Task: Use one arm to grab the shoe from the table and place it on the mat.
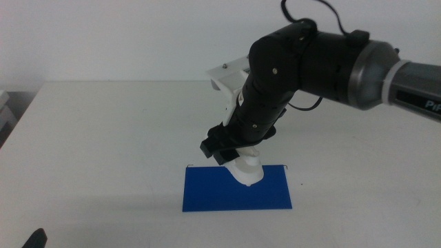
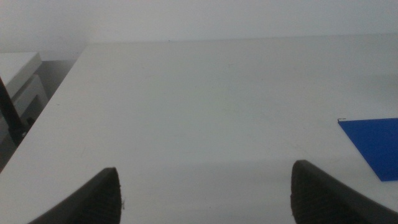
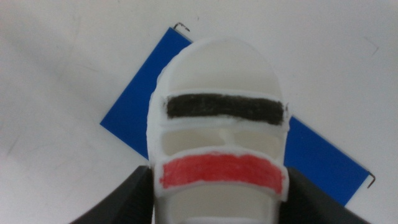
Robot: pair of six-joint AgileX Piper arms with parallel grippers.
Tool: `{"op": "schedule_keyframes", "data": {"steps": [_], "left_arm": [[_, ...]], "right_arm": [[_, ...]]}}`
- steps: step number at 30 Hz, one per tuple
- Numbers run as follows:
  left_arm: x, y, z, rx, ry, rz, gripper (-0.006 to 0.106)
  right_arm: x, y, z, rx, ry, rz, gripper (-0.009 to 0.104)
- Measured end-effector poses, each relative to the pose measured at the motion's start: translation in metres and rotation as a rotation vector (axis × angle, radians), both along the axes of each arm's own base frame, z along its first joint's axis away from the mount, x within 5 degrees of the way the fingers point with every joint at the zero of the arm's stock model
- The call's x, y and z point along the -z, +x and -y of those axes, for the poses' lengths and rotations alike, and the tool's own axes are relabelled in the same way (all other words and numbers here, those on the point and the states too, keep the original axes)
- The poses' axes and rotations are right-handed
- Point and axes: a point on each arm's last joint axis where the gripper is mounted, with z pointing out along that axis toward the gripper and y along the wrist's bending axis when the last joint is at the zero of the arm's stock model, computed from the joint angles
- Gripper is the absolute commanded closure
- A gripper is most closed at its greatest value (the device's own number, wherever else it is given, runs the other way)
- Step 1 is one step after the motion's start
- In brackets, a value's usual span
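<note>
At the near edge of the plain white matte table (image 1: 103,138), the left gripper (image 2: 205,190) waits low over bare tabletop with its two dark jaws spread wide and nothing between them; only a dark tip of it shows at the bottom edge of the middle view. Farther in lies the flat deep-blue rectangular mat (image 1: 207,193), and over it the right gripper (image 1: 224,146) is clamped on the small white sandal-like shoe (image 1: 245,167), its dark jaws pressed against the shoe's two sides. The shoe hangs tilted, toe pointing down at the mat's far half; whether the toe touches the mat cannot be told. In the right wrist view, one red and one black strap cross the shoe. Behind, the thick black and dark-grey jointed arm (image 1: 324,62) reaches in from the right.
</note>
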Motion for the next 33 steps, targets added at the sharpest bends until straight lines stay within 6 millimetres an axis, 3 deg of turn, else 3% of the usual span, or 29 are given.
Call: {"op": "schedule_keyframes", "data": {"steps": [8,20,27,33], "left_arm": [[0.0,0.0,0.0,0.0,0.0,0.0,0.007],[0.0,0.0,0.0,0.0,0.0,0.0,0.007],[0.0,0.0,0.0,0.0,0.0,0.0,0.007],[0.0,0.0,0.0,0.0,0.0,0.0,0.007]], "right_arm": [[0.004,0.003,0.001,-0.127,-0.077,0.056,0.099],[0.005,-0.003,-0.004,-0.774,-0.212,0.209,0.099],[0.01,-0.005,-0.006,-0.851,-0.214,0.193,0.099],[0.031,-0.001,-0.012,-0.853,-0.198,0.136,0.099]]}}
